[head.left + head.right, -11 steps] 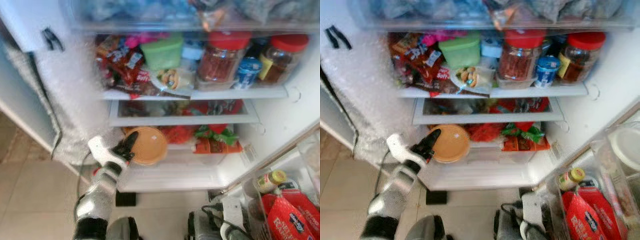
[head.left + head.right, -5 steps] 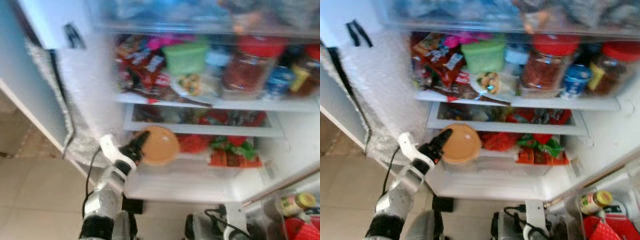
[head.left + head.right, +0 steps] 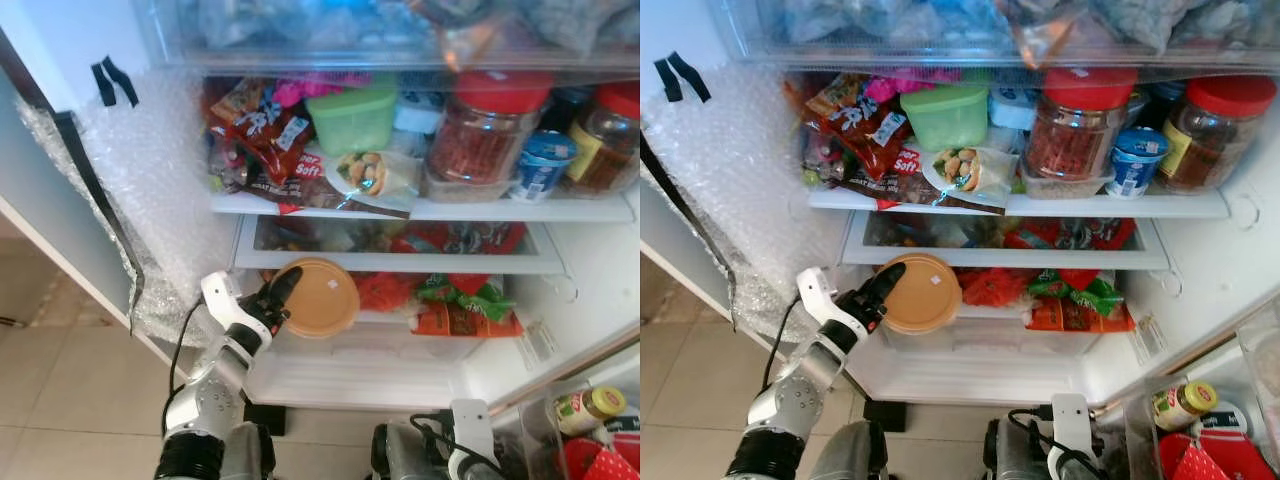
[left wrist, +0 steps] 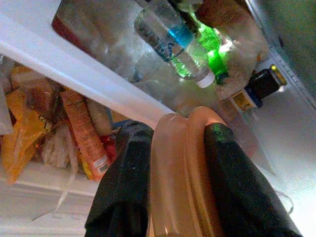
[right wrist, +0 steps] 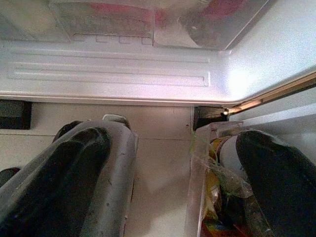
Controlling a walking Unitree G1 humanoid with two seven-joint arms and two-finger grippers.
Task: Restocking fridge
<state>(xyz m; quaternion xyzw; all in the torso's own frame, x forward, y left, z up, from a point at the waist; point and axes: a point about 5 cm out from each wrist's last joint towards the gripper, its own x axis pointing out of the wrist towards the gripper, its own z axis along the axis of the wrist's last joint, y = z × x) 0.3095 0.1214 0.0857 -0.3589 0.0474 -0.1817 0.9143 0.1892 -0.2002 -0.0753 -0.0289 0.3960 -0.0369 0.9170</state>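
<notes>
A round tan lidded container (image 3: 320,297) hangs on edge in front of the fridge's lower compartment, just under the clear drawer (image 3: 400,238). My left gripper (image 3: 276,297) is shut on its left rim. In the left wrist view the container's rim (image 4: 180,173) sits clamped between both black fingers (image 4: 126,182). Behind it lie red and green packets (image 3: 450,300). My right gripper (image 5: 168,187) hangs low by the fridge's bottom edge, open with nothing between its fingers (image 5: 64,182).
The shelf above holds a green tub (image 3: 350,118), red-lidded jars (image 3: 480,130), a blue cup (image 3: 545,162) and snack packets (image 3: 265,130). Bubble wrap (image 3: 160,200) covers the left wall. The door shelf at right carries a small bottle (image 3: 585,408). Tiled floor (image 3: 70,380) lies below left.
The whole picture has shifted and sharpened, so the camera moved. My left gripper still holds the tan container in front of the lower compartment.
</notes>
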